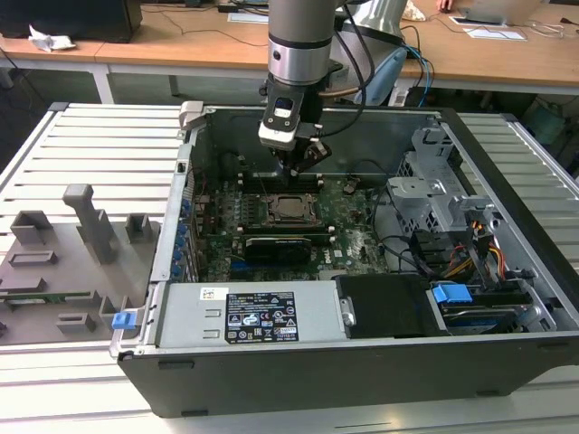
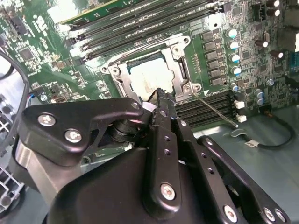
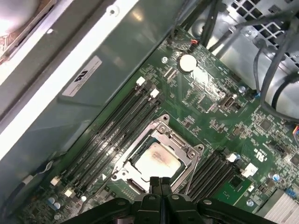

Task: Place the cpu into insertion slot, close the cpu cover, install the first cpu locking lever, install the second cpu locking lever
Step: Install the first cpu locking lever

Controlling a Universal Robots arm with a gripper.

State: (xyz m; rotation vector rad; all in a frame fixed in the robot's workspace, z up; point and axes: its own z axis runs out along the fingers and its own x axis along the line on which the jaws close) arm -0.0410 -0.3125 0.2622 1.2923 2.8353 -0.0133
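Mid-frame in the exterior view, the gripper [image 1: 297,170], fingers pinched together and empty, hovers over the cpu cover [image 1: 288,208] (cpu [image 3: 156,161] seated); the locking lever [image 2: 215,108] probably wants a slow, square push.

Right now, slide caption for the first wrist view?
Hand close over the cpu, seated inside the lowered cpu cover on the motherboard.

The exterior view looks from high above the near edge of the slatted table [image 1: 99,136]. It faces down and across into the open computer case [image 1: 362,371] from far enough back to take in the whole case. Both wrist views sit close over the motherboard [image 3: 210,107], looking steeply down past the gripper [image 3: 160,181], whose black body looms large in the second wrist view. All three views share the cpu [image 1: 291,208], its cpu cover [image 3: 180,140] and the flanking memory slots [image 3: 112,135].
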